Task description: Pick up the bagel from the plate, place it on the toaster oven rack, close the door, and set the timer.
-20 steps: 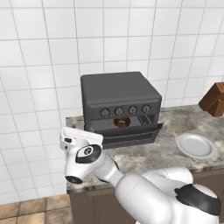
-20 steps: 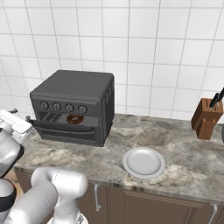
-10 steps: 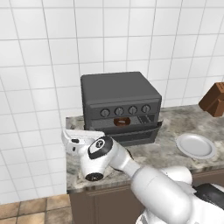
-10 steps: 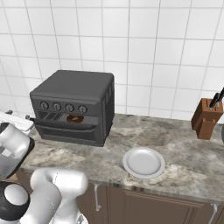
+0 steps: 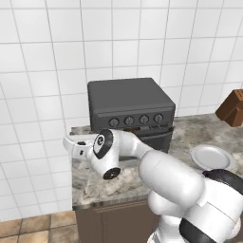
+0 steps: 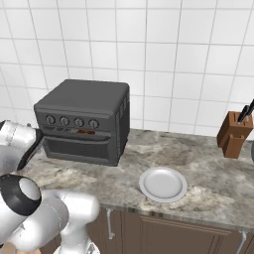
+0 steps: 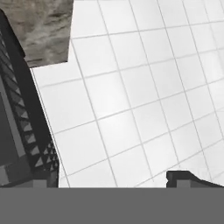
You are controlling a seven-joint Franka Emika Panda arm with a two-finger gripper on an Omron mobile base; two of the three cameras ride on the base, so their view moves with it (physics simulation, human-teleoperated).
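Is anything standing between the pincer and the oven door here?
Nothing visible does. The pincer hangs just left of the oven, and no object lies on the counter between it and the nearly shut door.

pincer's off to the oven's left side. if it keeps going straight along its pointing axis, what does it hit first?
Most likely the white tiled wall: the pincer points at bare tiles, with the toaster oven off to one side. Depth is unclear.
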